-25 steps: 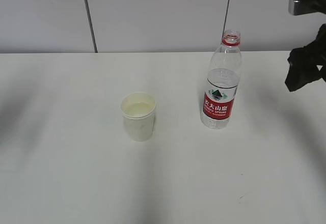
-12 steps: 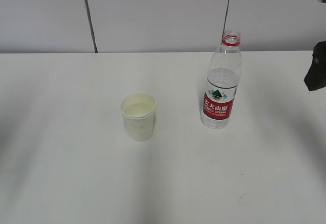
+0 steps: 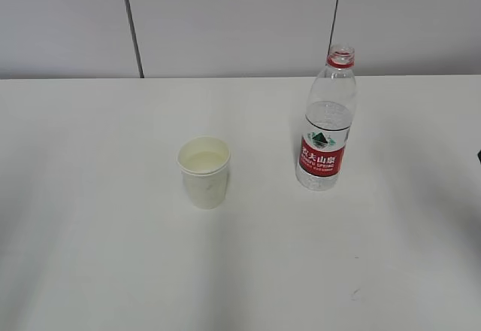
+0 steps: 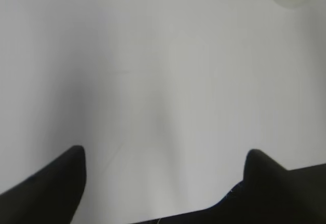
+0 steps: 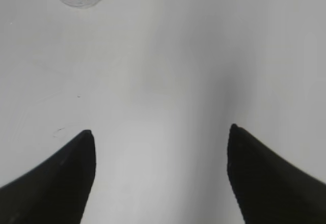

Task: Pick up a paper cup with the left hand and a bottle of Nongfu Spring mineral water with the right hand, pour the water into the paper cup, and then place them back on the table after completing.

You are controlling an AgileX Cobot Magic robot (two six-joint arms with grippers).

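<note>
Both jobs look done to us: the small white paper cup (image 3: 204,171) holds water beside the clear uncapped red-labelled plastic bottle (image 3: 328,120) on the white bench (image 3: 113,256), each black pincer (image 4: 163,160) (image 5: 160,132) wide open and empty.

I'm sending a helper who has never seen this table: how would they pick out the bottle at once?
Start at the white table in front of the pale panelled wall. Two things stand near its middle; the bottle is the taller, right-hand one. Unlike the squat paper cup, it is clear plastic, red-labelled and uncapped.
</note>
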